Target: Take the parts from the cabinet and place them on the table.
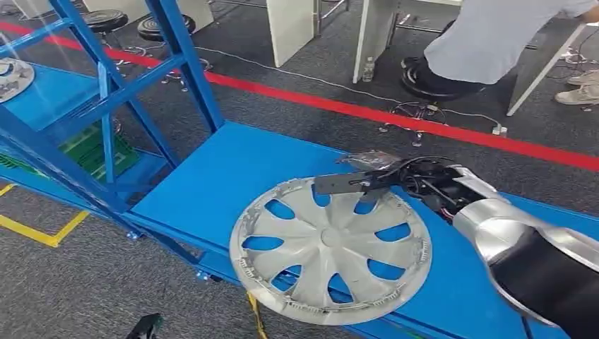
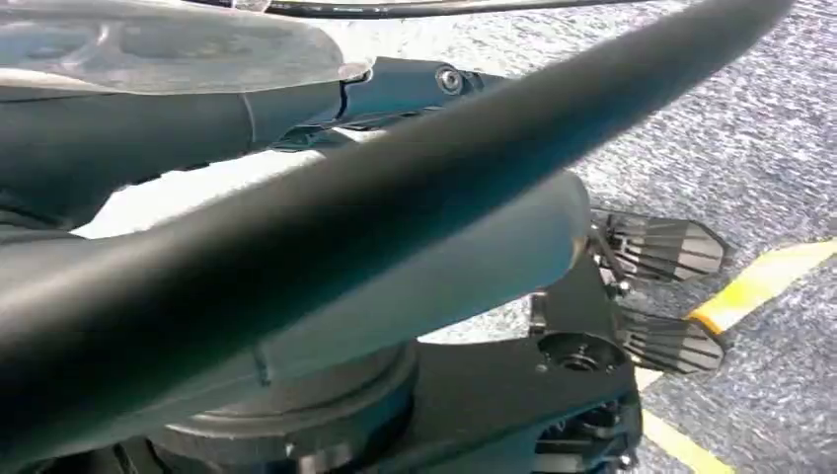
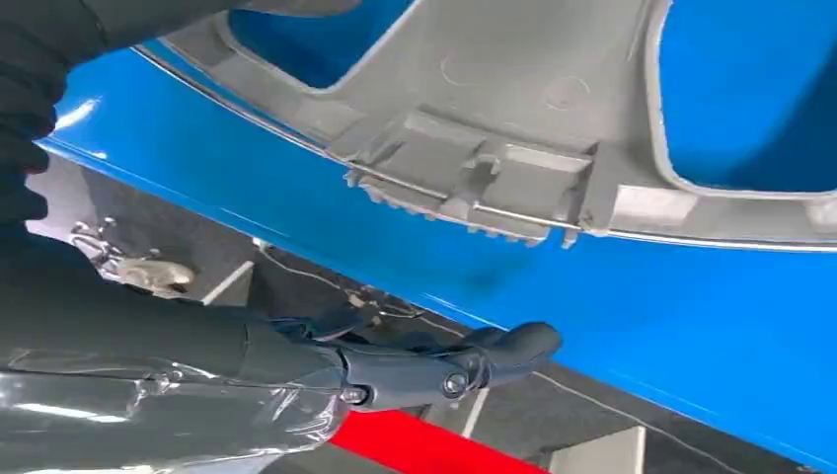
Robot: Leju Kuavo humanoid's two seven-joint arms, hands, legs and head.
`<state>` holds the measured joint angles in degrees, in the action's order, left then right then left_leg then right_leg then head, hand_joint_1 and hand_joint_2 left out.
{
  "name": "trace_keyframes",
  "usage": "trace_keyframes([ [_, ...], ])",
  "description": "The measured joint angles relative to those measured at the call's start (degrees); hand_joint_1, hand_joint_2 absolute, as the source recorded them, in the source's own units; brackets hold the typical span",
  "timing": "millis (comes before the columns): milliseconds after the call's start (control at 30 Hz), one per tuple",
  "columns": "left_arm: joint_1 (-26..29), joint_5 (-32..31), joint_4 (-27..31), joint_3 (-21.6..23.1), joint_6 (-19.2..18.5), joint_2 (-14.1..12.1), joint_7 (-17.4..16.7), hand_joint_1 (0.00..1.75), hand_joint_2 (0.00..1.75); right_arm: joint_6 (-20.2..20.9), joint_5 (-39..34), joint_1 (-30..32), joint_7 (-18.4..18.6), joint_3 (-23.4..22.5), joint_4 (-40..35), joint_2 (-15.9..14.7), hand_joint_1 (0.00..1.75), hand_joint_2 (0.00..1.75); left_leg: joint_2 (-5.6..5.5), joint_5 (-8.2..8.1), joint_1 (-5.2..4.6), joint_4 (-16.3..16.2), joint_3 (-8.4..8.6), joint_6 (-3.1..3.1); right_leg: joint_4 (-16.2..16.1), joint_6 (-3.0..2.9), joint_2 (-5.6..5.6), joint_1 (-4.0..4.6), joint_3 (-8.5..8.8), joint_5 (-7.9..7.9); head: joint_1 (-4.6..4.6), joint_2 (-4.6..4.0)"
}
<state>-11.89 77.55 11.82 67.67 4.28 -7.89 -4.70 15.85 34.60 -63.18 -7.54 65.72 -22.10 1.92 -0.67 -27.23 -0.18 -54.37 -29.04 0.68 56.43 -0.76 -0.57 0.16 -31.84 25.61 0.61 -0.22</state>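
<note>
on blue table (image 1: 226, 169), hubcap (image 1: 330, 248) overhangs near edge; right robot hand (image 1: 353, 182) at far rim.

Bare blue table (image 1: 212, 176) left of the hubcap (image 1: 330, 248); cabinet frame (image 1: 106, 92) along its far-left edge

Even, bright indoor light is seen throughout. Glare is thrown off the blue table (image 1: 212, 183) and the silver arm (image 1: 508, 233). The left wrist view is blurred close up.
</note>
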Motion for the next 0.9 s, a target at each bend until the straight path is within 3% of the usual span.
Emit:
trace_keyframes([
  [900,-0.35,-0.50,0.00,1.01,0.02,0.00,-0.61,0.00,0.00,-0.09,-1.33,0.62,-0.39,0.00,-0.02,-0.92,0.00,1.75,-0.01,0.00,0.01,0.02,0.00,0.00,0.00,0.00,0.01,0.02,-0.01,0.00,0.02,0.00],
])
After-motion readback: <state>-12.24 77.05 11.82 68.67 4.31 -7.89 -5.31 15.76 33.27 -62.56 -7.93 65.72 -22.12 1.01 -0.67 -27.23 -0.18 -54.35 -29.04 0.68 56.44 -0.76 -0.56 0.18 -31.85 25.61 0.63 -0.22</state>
